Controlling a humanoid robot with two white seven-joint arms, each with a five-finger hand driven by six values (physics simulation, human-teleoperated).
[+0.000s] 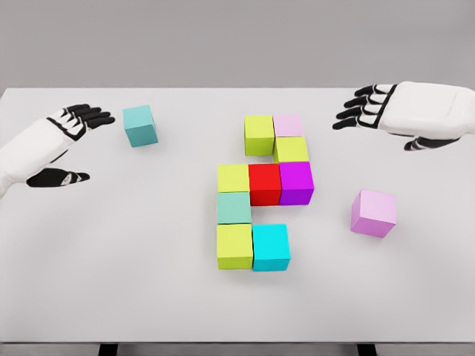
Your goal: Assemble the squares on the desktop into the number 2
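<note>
A white table (111,297) is seen filling most of the head view, its far edge running straight across the upper part. A plain grey wall (223,37) is shown behind it, and dark supports are glimpsed under the near edge

My white left hand (59,144) hovers at the left, black fingers spread. My white right hand (401,115) hovers upper right, open too.

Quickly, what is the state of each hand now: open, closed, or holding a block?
Left hand: open, holding nothing, beside the teal block.
Right hand: open, holding nothing, above the table.
</note>
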